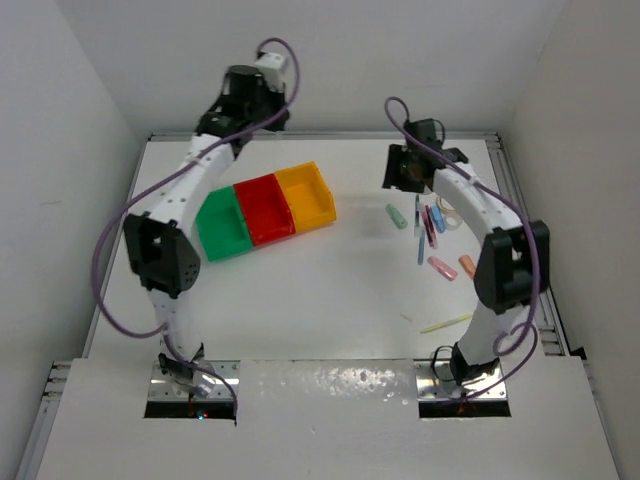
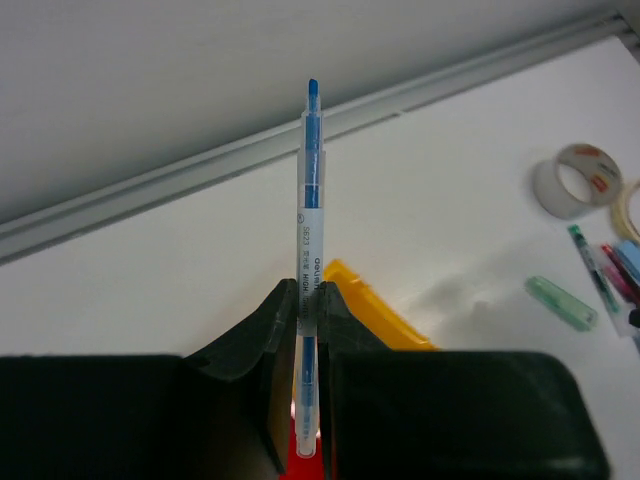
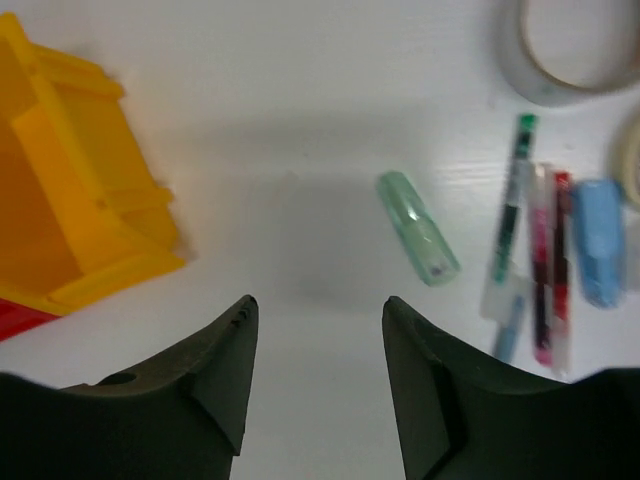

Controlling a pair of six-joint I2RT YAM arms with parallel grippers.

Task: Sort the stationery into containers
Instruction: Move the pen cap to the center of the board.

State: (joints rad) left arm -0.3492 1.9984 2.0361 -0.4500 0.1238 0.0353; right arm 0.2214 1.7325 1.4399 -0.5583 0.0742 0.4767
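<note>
In the left wrist view my left gripper (image 2: pixel 309 290) is shut on a thin blue pen (image 2: pixel 310 200) that sticks out past the fingertips. It hangs over the red container (image 2: pixel 300 468), with the yellow container (image 2: pixel 385 315) just beyond. The green (image 1: pixel 222 225), red (image 1: pixel 265 212) and yellow (image 1: pixel 305 195) containers stand joined in a row. My right gripper (image 3: pixel 318 305) is open and holds nothing, above bare table between the yellow container (image 3: pixel 60 200) and a pale-green stick (image 3: pixel 418 228). Further right lie a green pen (image 3: pixel 512 205), a red pen (image 3: pixel 545 265) and a blue stick (image 3: pixel 598 240).
A grey-white tape roll (image 3: pixel 560 50) and a tan one (image 3: pixel 630 160) lie at the far right. Pink (image 1: pixel 441 268) and orange (image 1: pixel 467 266) sticks and a thin yellow pen (image 1: pixel 446 323) lie near the right arm's base. White walls enclose the table.
</note>
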